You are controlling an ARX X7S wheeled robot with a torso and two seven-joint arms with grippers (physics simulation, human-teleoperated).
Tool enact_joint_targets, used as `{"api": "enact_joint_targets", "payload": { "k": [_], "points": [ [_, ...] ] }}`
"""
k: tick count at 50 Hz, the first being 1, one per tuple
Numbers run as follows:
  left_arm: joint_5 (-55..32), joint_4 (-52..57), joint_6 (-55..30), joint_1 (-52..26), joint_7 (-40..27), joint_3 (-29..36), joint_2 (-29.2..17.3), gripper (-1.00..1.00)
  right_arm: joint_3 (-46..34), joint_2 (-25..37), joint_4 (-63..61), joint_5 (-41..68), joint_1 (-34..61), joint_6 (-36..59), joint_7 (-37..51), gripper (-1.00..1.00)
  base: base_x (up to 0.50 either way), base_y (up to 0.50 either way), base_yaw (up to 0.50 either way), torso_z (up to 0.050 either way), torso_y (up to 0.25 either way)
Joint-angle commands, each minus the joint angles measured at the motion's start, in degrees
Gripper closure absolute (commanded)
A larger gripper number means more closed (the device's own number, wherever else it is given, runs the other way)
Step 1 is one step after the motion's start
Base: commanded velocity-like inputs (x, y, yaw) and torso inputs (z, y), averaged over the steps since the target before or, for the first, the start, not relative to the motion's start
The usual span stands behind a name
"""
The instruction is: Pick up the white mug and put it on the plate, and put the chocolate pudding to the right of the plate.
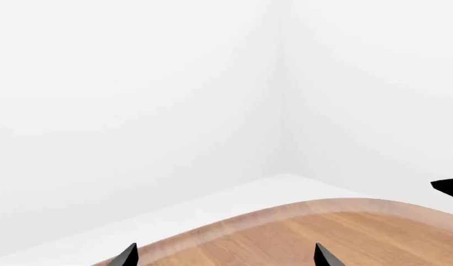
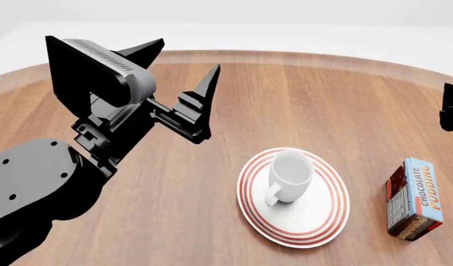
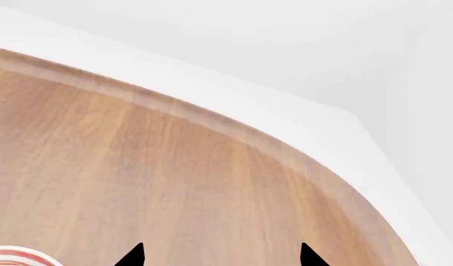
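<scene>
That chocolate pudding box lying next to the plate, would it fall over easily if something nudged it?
Probably not. The chocolate pudding is a narrow box that appears to lie on a long side, so a push would likely slide it rather than tip it. It looks stiff like cardboard, so it should hold its shape, and its flat faces would keep it from rolling.

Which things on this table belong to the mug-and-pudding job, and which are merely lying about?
Belonging to the job:
- white mug, standing on the plate
- plate
- chocolate pudding, on the table right of the plate

Merely lying about:
- nothing visible; only the wooden table and the open, empty left gripper
</scene>
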Motion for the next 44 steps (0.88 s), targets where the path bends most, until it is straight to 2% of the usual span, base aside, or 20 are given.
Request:
{"api": "enact_joint_targets", "payload": {
  "k": [1, 11, 18, 27, 37, 44],
  "points": [
    [0.7, 0.3, 0.5, 0.3, 1.1, -1.4, 0.9, -1.0, 3.8, 7.3, -15.2, -5.5, 4.1, -0.7, 0.0, -1.0, 0.0, 0.0, 0.0, 0.0, 0.0],
    [2.7, 1.1, 0.4, 1.2, -0.9, -1.2, 0.2, -1.0, 4.0, 13.3, -24.6, -7.5, 2.5, -6.6, 2.1, -1.0, 0.0, 0.0, 0.0, 0.0, 0.0],
    [4.6, 2.8, 0.0, 1.3, -5.5, -1.8, -1.4, -1.0, 4.7, 13.4, -28.5, -7.7, 2.1, -8.6, 4.1, -1.0, 0.0, 0.0, 0.0, 0.0, 0.0],
    [7.0, 7.4, 1.2, 2.9, -12.2, -3.7, -6.4, -1.0, 2.5, 13.4, -35.8, -11.3, -1.2, -16.3, 7.8, -1.0, 0.0, 0.0, 0.0, 0.0, 0.0],
    [8.3, 10.2, 1.1, 3.5, -15.5, -4.3, -8.1, -1.0, 3.3, 13.4, -40.2, -12.1, -1.4, -17.2, 9.1, -1.0, 0.0, 0.0, 0.0, 0.0, 0.0],
    [7.1, 9.1, 3.0, 5.8, -19.3, -5.4, -9.3, -1.0, 1.0, 13.3, -42.0, -15.9, -4.5, -22.8, 9.8, -1.0, 0.0, 0.0, 0.0, 0.0, 0.0]
  ]
}}
